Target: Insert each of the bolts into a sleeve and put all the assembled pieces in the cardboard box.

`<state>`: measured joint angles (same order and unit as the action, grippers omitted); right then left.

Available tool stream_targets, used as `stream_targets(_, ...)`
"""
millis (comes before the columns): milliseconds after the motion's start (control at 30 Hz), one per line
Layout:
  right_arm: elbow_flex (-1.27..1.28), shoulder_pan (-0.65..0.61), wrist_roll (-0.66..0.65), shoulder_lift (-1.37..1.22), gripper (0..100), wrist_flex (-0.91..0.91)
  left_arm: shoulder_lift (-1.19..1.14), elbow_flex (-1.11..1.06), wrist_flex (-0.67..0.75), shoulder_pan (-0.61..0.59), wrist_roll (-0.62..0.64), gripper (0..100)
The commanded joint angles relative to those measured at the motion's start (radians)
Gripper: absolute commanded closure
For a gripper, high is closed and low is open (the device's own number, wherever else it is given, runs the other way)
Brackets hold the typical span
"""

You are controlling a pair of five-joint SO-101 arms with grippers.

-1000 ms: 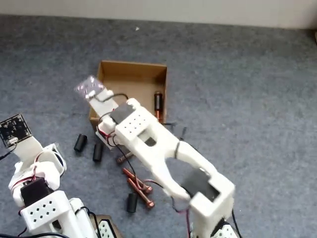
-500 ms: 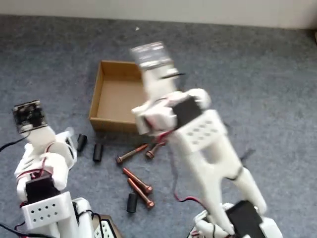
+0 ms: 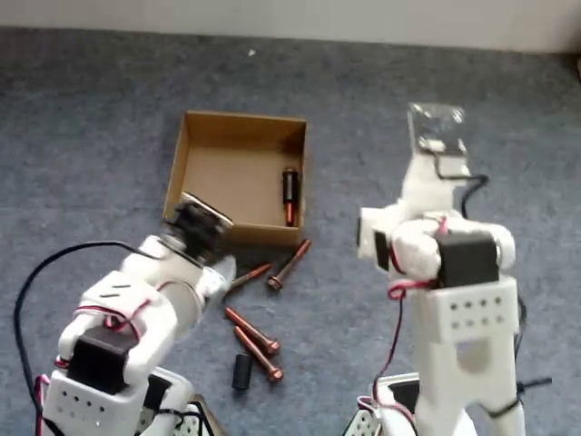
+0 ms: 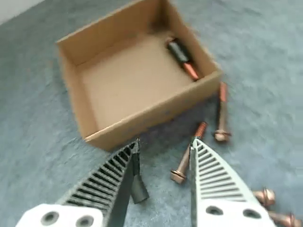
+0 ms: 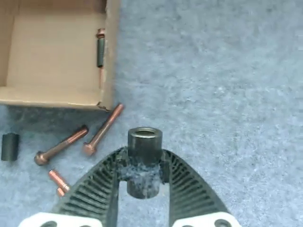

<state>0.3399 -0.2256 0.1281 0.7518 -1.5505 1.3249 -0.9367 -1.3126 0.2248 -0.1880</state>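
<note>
Right wrist view: my right gripper (image 5: 143, 158) is clamped on a black sleeve (image 5: 145, 139). The open bore faces the camera, and the sleeve is held above bare carpet (image 5: 213, 71), off to the side of the cardboard box (image 5: 57, 97). One assembled piece (image 5: 101, 49) lies inside the box along the side wall nearest that gripper.

From the high view I count four bolts on the carpet in front of the box. The first pair of bolts (image 3: 289, 265) lies angled just outside the front wall. The second pair of bolts (image 3: 252, 330) lies farther back toward the arm bases, with a spare sleeve (image 3: 241, 371) just beside it.

My left gripper (image 4: 165, 142) is partly open, well above the carpet and close to the box's front wall. A loose sleeve (image 4: 138, 189) sits by the inner edge of one finger. It looks like contact, but the finger is well above it. One bolt (image 4: 187, 158) appears just beside the other finger.
</note>
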Motion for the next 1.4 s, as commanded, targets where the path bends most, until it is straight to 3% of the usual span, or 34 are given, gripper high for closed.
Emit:
stream_targets(0, 0.186, 0.044, -0.015, 0.134, 99.5, 0.12, -0.004, 0.045, -0.063, 0.153, -0.11, 81)
stream_targets(267, 0.63, 0.105, -0.011, 0.193, 99.5, 0.515, -0.223, 0.048, -0.084, 0.209, -0.249, 81)
stream_targets(600, 0.719, 0.179, 0.058, 0.193, 99.5, 0.707, -0.55, 0.045, -0.083, 0.367, -0.529, 81)
stream_targets(1000, 0.722, 0.208, 0.068, 0.191, 99.5, 0.708, -0.885, 0.021, 0.166, 0.389, -0.545, 81)
stream_targets(1367, 0.748, 0.208, 0.068, 0.193, 99.5, 0.713, -1.05, 0.025, 0.288, 0.392, -0.543, 81)
